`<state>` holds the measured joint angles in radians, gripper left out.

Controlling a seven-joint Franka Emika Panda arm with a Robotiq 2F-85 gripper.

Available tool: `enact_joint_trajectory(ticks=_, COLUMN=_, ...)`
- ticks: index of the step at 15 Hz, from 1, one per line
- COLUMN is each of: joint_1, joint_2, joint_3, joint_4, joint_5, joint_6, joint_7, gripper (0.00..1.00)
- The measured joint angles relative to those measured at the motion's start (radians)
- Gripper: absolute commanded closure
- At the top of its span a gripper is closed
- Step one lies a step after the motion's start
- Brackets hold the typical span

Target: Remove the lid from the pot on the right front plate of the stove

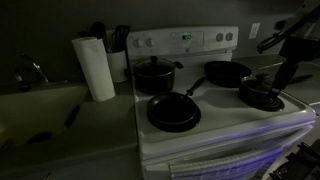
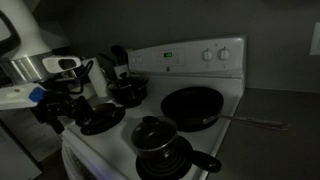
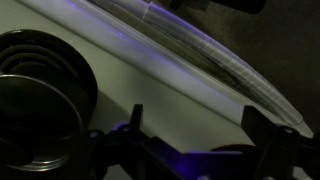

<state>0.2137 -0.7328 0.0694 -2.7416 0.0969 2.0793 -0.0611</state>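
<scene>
The lid [image 2: 150,128] sits closed on the pot [image 2: 156,150], which stands on the right front burner of the stove [image 1: 222,112], nearest the camera in an exterior view. The gripper [image 3: 193,120] hangs apart from the pot near the stove's front edge, its 2 jaws spread wide with only white stove surface between them.

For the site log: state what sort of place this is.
Probably a home kitchen: a white stove with knobs, black pans on its burners, and a paper towel roll and faucet nearby.
</scene>
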Motion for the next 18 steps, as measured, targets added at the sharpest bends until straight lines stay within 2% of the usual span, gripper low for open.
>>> enact_joint_trajectory(ticks=3, joint_1=-0.002, joint_2=0.001, joint_3=-0.009, joint_4=-0.001, joint_5=-0.018, joint_6=-0.004, joint_7=-0.038, gripper=0.0)
enact_joint_trajectory(ticks=5, joint_1=-0.014, joint_2=0.002, joint_3=-0.043, joint_4=-0.003, joint_5=-0.055, joint_6=-0.004, joint_7=-0.095, gripper=0.0)
enact_joint_trajectory(ticks=9, joint_1=-0.037, joint_2=0.016, joint_3=-0.124, joint_4=0.014, joint_5=-0.149, joint_6=-0.03, joint_7=-0.28, gripper=0.0)
enact_joint_trajectory(ticks=12, joint_1=-0.037, joint_2=0.063, joint_3=-0.164, joint_4=0.068, joint_5=-0.215, joint_6=-0.087, joint_7=-0.422, gripper=0.0)
enact_joint_trajectory(ticks=15, joint_1=-0.037, joint_2=0.14, joint_3=-0.166, joint_4=0.144, joint_5=-0.305, joint_6=-0.143, joint_7=-0.494, gripper=0.0)
enact_joint_trajectory(ticks=18, joint_1=-0.047, joint_2=0.226, joint_3=-0.165, joint_4=0.206, joint_5=-0.405, joint_6=-0.165, joint_7=-0.514, gripper=0.0)
